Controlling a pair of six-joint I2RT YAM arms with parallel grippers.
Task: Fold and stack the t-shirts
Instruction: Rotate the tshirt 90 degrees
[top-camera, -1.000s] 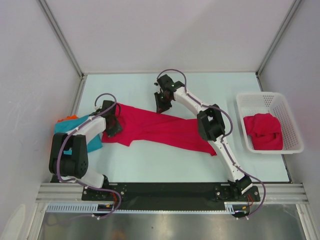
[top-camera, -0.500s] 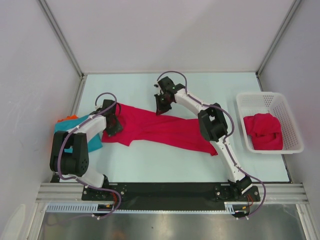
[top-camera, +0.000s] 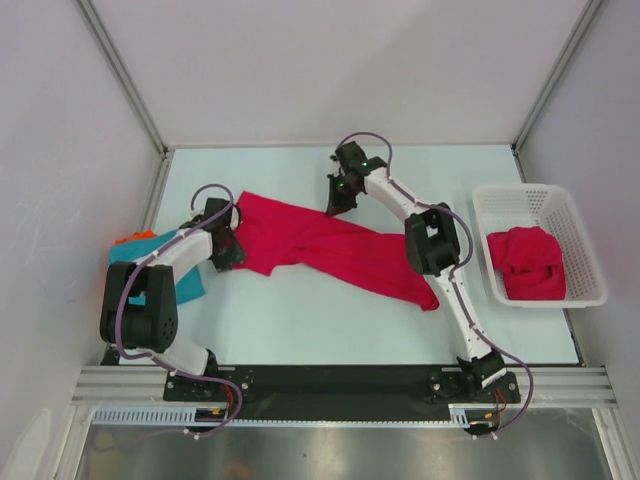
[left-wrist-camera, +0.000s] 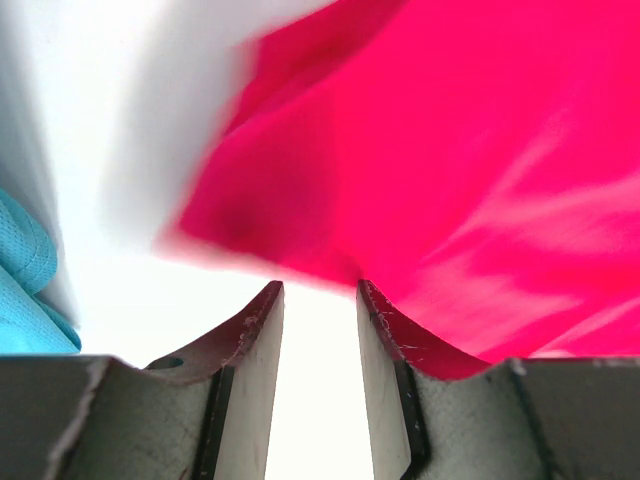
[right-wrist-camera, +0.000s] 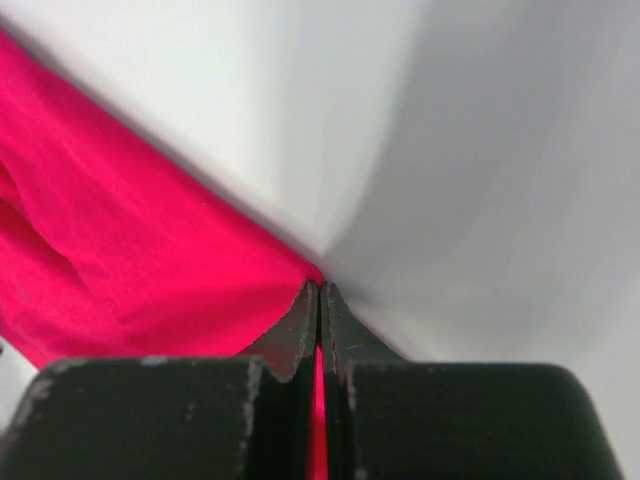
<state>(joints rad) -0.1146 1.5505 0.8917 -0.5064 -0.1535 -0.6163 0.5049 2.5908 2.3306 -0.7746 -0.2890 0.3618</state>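
Observation:
A crimson t-shirt (top-camera: 340, 245) lies stretched slantwise across the middle of the table. My right gripper (top-camera: 336, 203) is shut on its far edge; in the right wrist view the cloth (right-wrist-camera: 150, 270) runs between the closed jaws (right-wrist-camera: 319, 288). My left gripper (top-camera: 228, 256) is open at the shirt's left edge; in the left wrist view (left-wrist-camera: 320, 287) the crimson cloth (left-wrist-camera: 450, 170) lies just past the fingertips, with nothing between them. A teal t-shirt (top-camera: 190, 283) lies under the left arm and shows in the left wrist view (left-wrist-camera: 25, 290). A second crimson t-shirt (top-camera: 530, 262) sits in the basket.
The white mesh basket (top-camera: 545, 188) stands at the right edge of the table. A small orange thing (top-camera: 142, 234) peeks out beside the teal shirt at the far left. Enclosure walls close in the table at the back and both sides.
My right gripper has moved right and farther back with the shirt's edge, pulling the cloth with it; the shirt's near-left corner has drawn back. The left gripper has stayed about where it was.

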